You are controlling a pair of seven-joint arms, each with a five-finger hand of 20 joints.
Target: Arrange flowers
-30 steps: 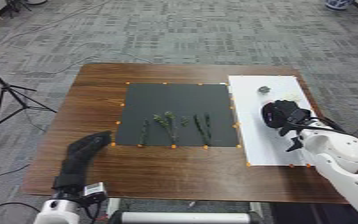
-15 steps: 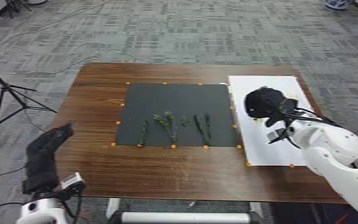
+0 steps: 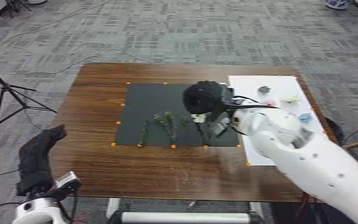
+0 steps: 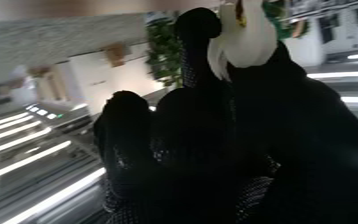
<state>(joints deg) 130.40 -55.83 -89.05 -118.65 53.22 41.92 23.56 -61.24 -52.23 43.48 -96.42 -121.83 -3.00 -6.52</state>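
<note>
Now right hand (image 3: pixel 204 97) moved off white board (image 3: pixel 246 84), above dark mat (image 3: pixel 153 100), pinching white flower (image 4: pixel 249 42), left hand (image 3: pixel 39 150) relaxed

The counter (image 3: pixel 104 90) is brown wood-grained, the mat (image 3: pixel 149 100) dark grey, the sheet (image 3: pixel 261 156) white, the stems (image 3: pixel 167 122) green, the right hand's fingers (image 3: pixel 202 96) black, the flower (image 4: pixel 250 42) white, 1 bloom (image 3: pixel 305 117) pale blue, and the carpet (image 3: pixel 184 35) patchy grey.
</note>
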